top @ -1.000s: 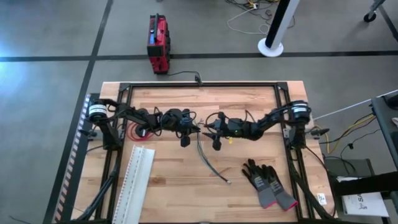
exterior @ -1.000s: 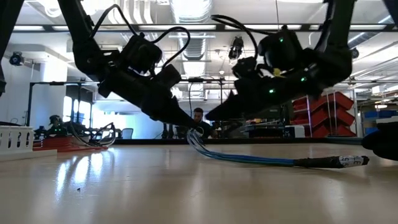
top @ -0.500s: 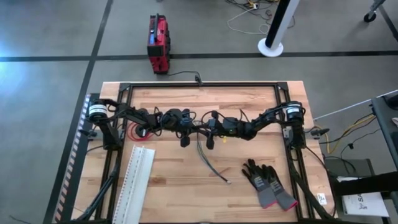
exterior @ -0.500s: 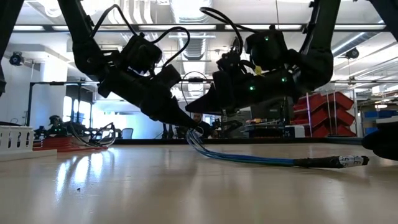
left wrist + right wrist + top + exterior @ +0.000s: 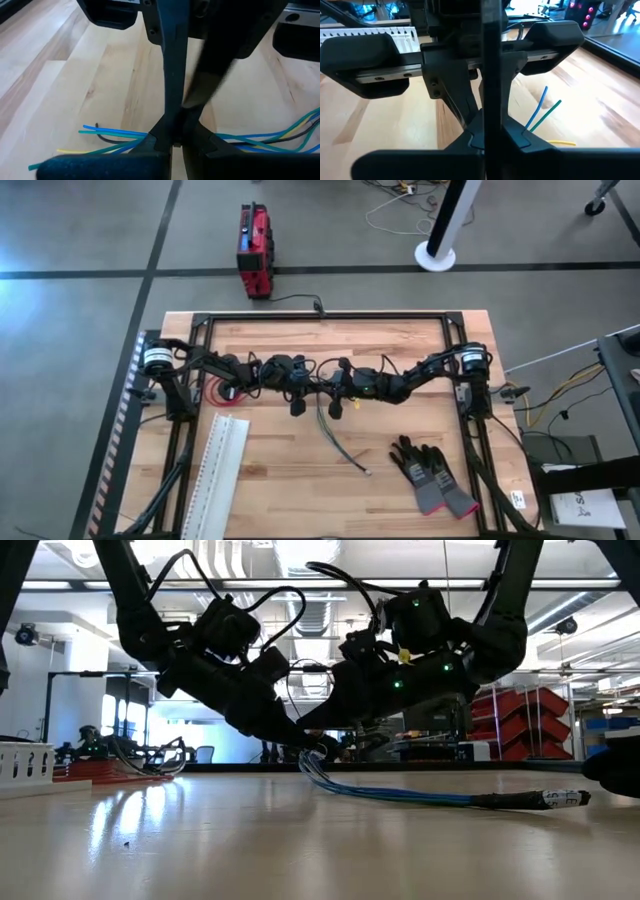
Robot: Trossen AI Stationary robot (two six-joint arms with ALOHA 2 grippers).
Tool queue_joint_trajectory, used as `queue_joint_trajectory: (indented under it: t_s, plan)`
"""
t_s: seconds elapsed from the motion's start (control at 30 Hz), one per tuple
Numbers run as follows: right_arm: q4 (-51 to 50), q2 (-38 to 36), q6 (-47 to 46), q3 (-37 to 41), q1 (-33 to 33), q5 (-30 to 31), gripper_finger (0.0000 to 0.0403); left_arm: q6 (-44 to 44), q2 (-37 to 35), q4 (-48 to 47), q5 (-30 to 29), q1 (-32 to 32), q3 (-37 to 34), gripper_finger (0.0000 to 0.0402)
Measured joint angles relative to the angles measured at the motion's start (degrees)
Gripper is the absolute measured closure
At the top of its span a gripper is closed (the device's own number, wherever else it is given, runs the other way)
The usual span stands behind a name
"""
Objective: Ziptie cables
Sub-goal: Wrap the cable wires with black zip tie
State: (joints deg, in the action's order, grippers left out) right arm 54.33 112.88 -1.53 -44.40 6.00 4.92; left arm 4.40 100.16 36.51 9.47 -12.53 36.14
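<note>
A pair of gloves point(image 5: 432, 474) and a white slotted strip point(image 5: 221, 470) lie nearest on the counter point(image 5: 290, 490). Mid-counter the cables point(image 5: 339, 442) trail toward me, their far end between both grippers. The left gripper point(image 5: 318, 387) has its fingers pressed together; the right gripper point(image 5: 331, 389) meets it tip to tip, fingers likewise closed.

Bright room light, arms dark against it

High view evenly lit w/ soft short shadows; pale glare patch on floor point(image 5: 15, 255) at 9 o'clock. Low view strongly backlit by ceiling lights point(image 5: 300, 565) at 12 & windows at 9, so both arms read as silhouettes; table point(image 5: 300, 840) glossy w/ sheen, near part soft. Wrist views: close dark fingers point(image 5: 172, 75) blurred, wood bright; right wrist shows glare at 1 o'clock.
</note>
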Motion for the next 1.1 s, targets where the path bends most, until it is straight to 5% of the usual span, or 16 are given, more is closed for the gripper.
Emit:
queue_joint_trajectory:
  t_s: [0.87,1.1]
  plan:
    - [-5.97,-7.87,5.84,0.24,-1.64,2.58,0.0402,-0.02,-0.07,0.51,0.16,0.10,-0.66,0.0396]
    - [-6.14,-5.95,4.06,0.20,-0.67,-5.61,0.0355,0.49,0.11,0.36,1.54,0.13,-0.79,0.0396]
